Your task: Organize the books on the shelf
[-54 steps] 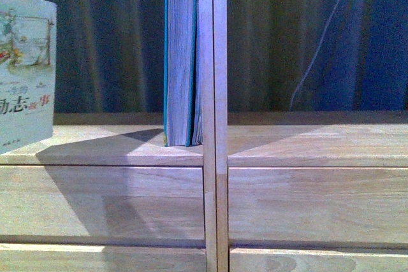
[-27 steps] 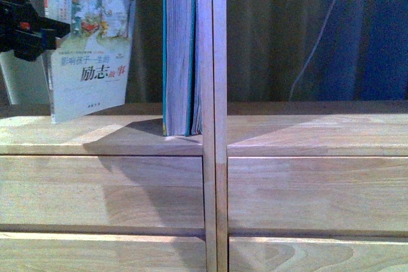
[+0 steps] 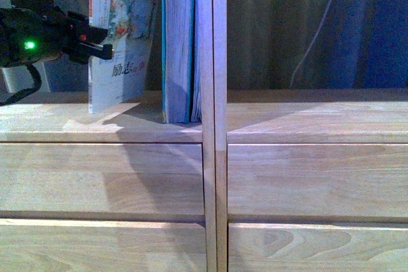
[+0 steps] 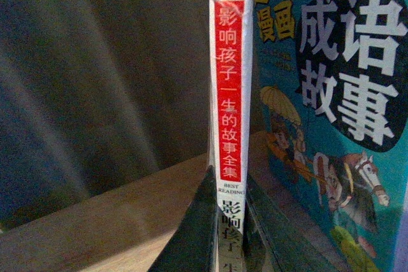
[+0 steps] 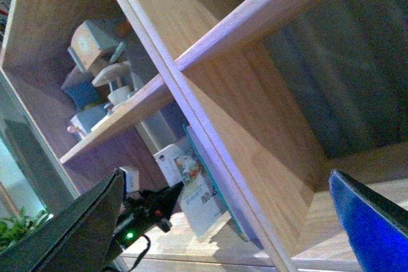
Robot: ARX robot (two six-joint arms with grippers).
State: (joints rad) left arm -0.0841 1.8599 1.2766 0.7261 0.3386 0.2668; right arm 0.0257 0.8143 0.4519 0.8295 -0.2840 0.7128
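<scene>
The thin white paperback [image 3: 127, 55] hangs slightly tilted in the left open compartment of the pale wood shelf [image 3: 95, 125]. My left gripper [image 3: 99, 48] is shut on its spine edge. In the left wrist view the red-striped spine [image 4: 229, 93] runs between the two dark fingers [image 4: 194, 237]. The thick teal book [image 3: 178, 42] stands upright against the central divider [image 3: 213, 125], just right of the paperback, and its cover fills the right side of the left wrist view [image 4: 331, 106]. My right gripper [image 5: 223, 234] is open and empty, out of the front view, and looks up at both books [image 5: 199, 195].
Plain drawer fronts [image 3: 102, 179] sit below the shelf board. The right compartment [image 3: 312, 113] holds nothing I can see, and a thin cable [image 3: 319, 36] hangs behind it. An upper compartment holds several small objects [image 5: 102, 62].
My left gripper has carried the paperback rightward into the compartment, close beside the teal book. The shelf board sits higher in the front view now.
</scene>
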